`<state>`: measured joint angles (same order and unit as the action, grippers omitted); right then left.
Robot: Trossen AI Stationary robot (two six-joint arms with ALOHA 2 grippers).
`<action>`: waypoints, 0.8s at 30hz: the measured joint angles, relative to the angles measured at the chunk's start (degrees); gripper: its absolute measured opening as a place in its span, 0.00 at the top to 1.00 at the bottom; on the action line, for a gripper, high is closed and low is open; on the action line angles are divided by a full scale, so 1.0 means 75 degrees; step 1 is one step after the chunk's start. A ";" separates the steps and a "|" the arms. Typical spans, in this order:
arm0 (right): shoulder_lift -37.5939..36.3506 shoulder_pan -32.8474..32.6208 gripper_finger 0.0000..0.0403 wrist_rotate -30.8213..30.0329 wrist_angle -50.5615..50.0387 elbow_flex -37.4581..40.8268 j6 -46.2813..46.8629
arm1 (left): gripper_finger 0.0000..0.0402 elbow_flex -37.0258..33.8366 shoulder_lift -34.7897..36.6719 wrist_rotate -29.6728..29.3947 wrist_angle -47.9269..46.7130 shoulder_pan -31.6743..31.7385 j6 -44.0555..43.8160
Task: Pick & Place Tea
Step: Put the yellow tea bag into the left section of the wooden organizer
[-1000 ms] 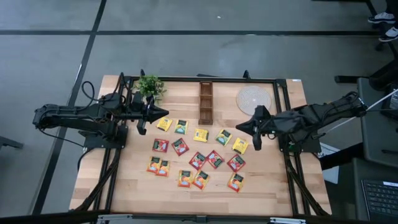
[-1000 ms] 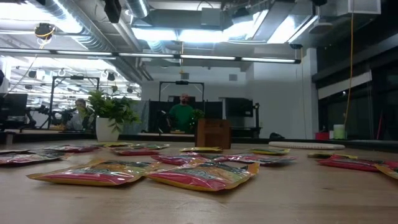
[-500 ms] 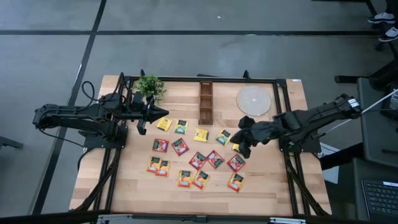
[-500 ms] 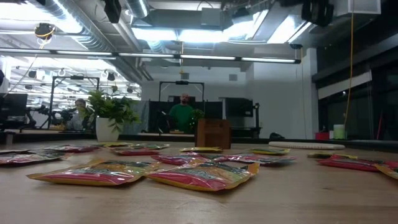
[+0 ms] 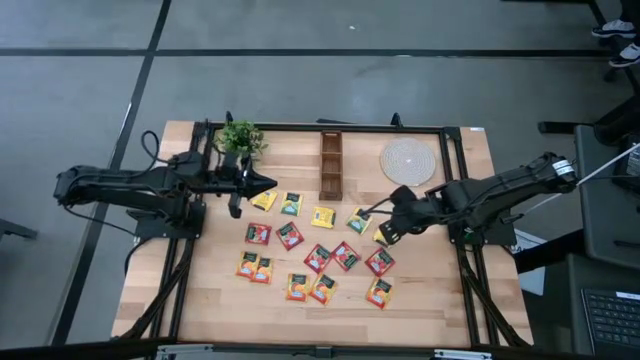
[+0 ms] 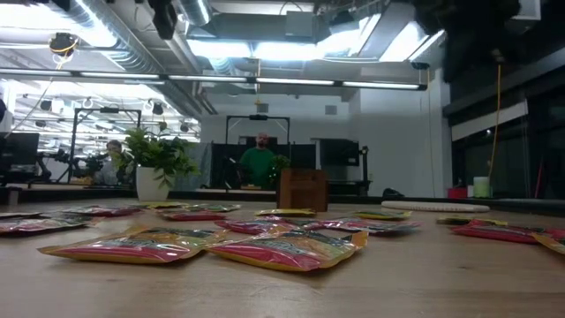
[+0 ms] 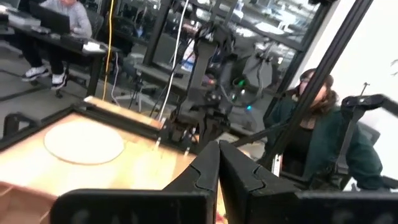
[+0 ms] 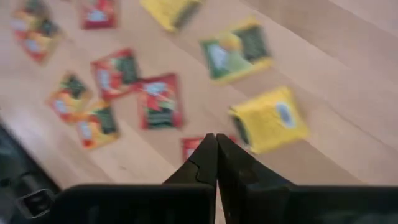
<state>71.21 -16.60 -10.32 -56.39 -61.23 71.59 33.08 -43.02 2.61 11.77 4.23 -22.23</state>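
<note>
Several tea sachets (image 5: 318,250) in yellow, green, red and orange lie flat on the wooden table (image 5: 430,290), spread across its middle. My right gripper (image 5: 384,230) is shut and points steeply down above the right end of the spread. In the right wrist view its shut fingertips (image 8: 216,140) hang over a yellow sachet (image 8: 270,121) and a red one (image 8: 158,99). My left gripper (image 5: 270,184) is shut, level, above the far left of the table, near a yellow sachet (image 5: 264,200). In the left wrist view its tips (image 7: 217,146) meet.
A wooden divided box (image 5: 331,165) stands at the far middle, a round woven mat (image 5: 408,161) to its right, a potted plant (image 5: 241,138) at the far left. Black frame rails (image 5: 462,250) run along both sides. People sit in the room beyond (image 6: 259,163).
My right gripper has come down and toward the sachets at the table's middle, tipping from nearly level to pointing steeply down and rolling about its own line. It has stayed shut. The sachets have not moved.
</note>
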 joint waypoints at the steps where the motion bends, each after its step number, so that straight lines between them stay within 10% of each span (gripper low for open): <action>1: -0.0029 0.0000 0.99 0.0009 -0.0177 0.0000 0.0093 | 0.99 0.0000 -0.0130 0.0004 0.0000 0.0000 -0.0061; 24: -0.0025 0.0148 0.99 0.0593 -0.1590 0.0003 0.1703 | 0.99 0.1251 -0.3568 0.0762 0.1542 -0.0568 0.1093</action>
<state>71.02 -15.49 -5.87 -68.31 -61.21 84.36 42.46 -69.78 8.32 23.33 -0.03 -14.04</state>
